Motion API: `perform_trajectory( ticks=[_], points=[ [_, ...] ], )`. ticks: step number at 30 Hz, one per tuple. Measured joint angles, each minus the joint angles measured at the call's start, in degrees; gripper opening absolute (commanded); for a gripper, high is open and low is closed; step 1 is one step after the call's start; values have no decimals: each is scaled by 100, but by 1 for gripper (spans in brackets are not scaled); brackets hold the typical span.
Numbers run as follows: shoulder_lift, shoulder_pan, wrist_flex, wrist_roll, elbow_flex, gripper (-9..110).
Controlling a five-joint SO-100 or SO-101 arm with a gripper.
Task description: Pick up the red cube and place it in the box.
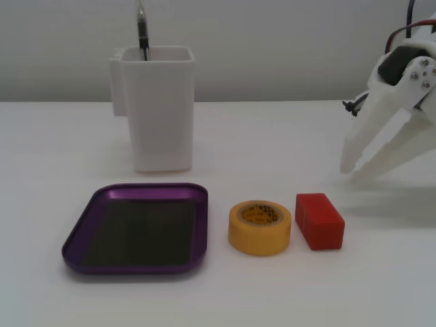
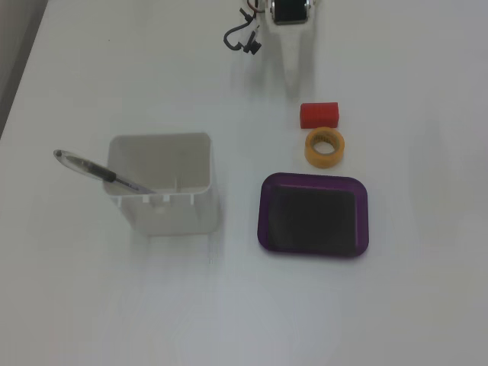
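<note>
The red cube (image 1: pixel 320 219) lies on the white table, just right of a yellow tape roll (image 1: pixel 259 237); in a fixed view from above it (image 2: pixel 319 114) sits just above the roll. The box, a shallow purple tray (image 1: pixel 73 244) with a dark bottom, is empty, left of the roll; from above the tray (image 2: pixel 264 215) is below the roll. My white gripper (image 1: pixel 355 169) hovers at the right, behind and apart from the cube, fingertips together and empty. From above the gripper (image 2: pixel 294 90) points down toward the cube's upper left.
A tall white square container (image 1: pixel 163 116) stands behind the tray with a pen (image 1: pixel 142 34) in it; from above the container (image 2: pixel 175 215) is left of the tray. The tape roll (image 2: pixel 311 149) sits between cube and tray. A black cable (image 2: pixel 240 38) hangs by the arm.
</note>
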Motion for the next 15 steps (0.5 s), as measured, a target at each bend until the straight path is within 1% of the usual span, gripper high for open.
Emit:
perform_trajectory(
  ticks=[8, 15],
  points=[
    [0, 9, -105, 0, -18, 0],
    [0, 26, -105, -35, -369, 0]
  ],
)
